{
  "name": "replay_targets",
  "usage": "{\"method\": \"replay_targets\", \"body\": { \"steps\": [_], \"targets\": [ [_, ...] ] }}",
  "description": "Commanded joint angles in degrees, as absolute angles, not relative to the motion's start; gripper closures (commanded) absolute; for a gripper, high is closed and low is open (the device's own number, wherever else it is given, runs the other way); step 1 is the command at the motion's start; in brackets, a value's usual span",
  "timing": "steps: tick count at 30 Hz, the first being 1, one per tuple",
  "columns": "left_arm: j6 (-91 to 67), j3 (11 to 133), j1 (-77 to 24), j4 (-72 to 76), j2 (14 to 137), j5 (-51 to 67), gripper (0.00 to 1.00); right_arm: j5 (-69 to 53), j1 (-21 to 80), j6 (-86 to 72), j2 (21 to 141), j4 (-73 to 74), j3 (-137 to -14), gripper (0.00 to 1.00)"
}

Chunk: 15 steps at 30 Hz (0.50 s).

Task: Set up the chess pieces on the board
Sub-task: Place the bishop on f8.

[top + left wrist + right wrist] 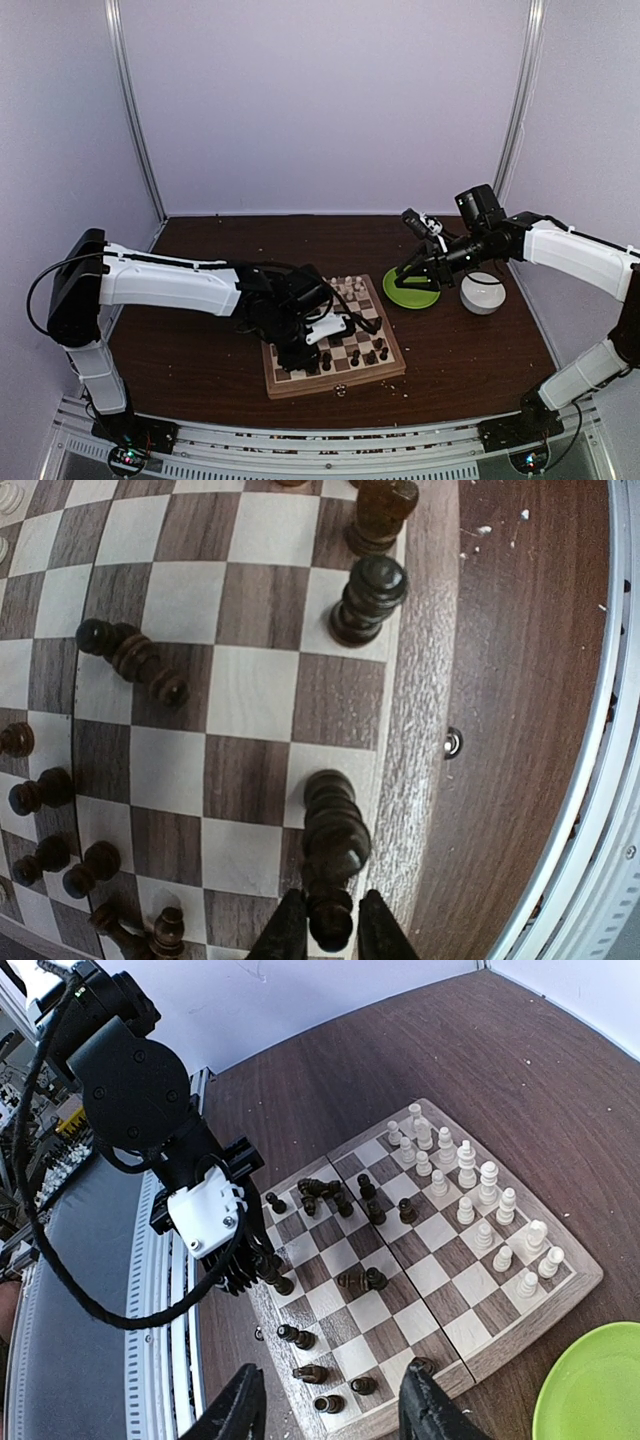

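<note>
From above, the board (pixel 340 386) lies on the table toward its near edge. The pale pieces (pixel 350 287) stand along the board's far edge; the dark pieces (pixel 352 352) are loose over its near half. The left gripper (pixel 298 352) hangs over the near edge, left of its middle. The right gripper (pixel 403 272) is above the green plate (pixel 405 297) by the board's far right corner, with the white bowl (pixel 483 295) beside it.

The left wrist view shows three dark pieces upright in the row along the rim (pixel 420 780). One dark piece (pixel 130 660) lies on its side further in, and others are scattered. The jaws stand narrow on either side of the top of the nearest upright piece (pixel 335 840). Whether they pinch it or stand just clear of it, I cannot tell.

In the right wrist view the pale rows (pixel 465 1175) look complete. The dark side is hardly begun: a heap (pixel 320 1195) sits near the left corner and a fallen piece (pixel 360 1280) mid-board, so I judge about half the task is left. The right fingers (pixel 240 1410) are spread wide and hold nothing.
</note>
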State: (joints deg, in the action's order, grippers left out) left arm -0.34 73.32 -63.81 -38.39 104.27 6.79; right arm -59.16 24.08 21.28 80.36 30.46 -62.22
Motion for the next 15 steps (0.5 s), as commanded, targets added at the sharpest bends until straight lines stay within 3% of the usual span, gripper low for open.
{"method": "replay_targets", "body": {
  "steps": [1,10,15],
  "targets": [
    [0.1,75.13,-64.16,-37.88,103.92,6.43,0.77,-59.59,23.91,22.15,80.88,31.29,-62.75,0.55],
    [0.19,77.5,-64.08,-40.55,95.86,5.18,0.67,-58.8,23.89,22.34,81.06,31.44,-62.93,0.54],
    [-4.0,78.21,-61.78,-34.09,93.3,0.21,0.63,-53.01,23.97,22.41,80.82,31.57,-63.23,0.55]
  ]
}}
